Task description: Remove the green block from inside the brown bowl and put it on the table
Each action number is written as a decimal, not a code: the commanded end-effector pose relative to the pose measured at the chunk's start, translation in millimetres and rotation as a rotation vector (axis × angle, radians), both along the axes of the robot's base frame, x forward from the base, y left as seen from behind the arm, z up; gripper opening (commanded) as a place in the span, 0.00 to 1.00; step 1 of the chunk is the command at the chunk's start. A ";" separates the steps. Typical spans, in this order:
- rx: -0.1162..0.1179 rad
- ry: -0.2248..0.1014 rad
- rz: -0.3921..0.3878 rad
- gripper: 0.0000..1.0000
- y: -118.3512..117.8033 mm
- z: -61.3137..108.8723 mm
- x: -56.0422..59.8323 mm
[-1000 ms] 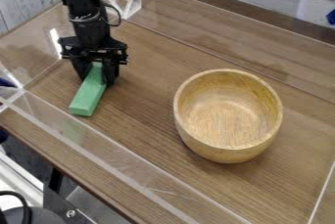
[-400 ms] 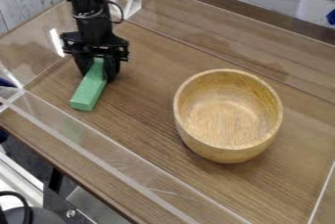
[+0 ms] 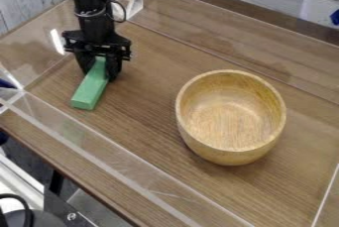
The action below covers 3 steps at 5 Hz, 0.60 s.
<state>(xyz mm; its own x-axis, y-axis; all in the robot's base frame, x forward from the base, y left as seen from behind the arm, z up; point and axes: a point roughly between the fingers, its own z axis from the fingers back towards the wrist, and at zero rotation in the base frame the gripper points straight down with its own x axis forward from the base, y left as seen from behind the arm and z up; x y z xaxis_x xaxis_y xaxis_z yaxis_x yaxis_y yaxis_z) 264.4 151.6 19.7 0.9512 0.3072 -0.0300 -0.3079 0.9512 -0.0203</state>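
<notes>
The green block (image 3: 90, 91) lies on the table (image 3: 159, 67) at the left, one end pointing toward the front edge. My gripper (image 3: 102, 69) points straight down over the block's far end, and its dark fingers are shut on that end. The brown bowl (image 3: 232, 114) stands to the right, well apart from the block, and nothing shows inside it.
Low clear acrylic walls (image 3: 93, 162) run along the table's front, left and back edges. A clear upright panel (image 3: 133, 1) stands behind the arm. Bare wood lies between the block and the bowl.
</notes>
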 end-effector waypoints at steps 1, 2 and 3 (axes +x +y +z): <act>0.012 -0.010 -0.018 0.00 -0.4 1.0 5.7; 0.015 -0.007 -0.025 0.00 -0.7 0.6 7.2; 0.017 -0.003 -0.033 0.00 -1.0 0.4 8.2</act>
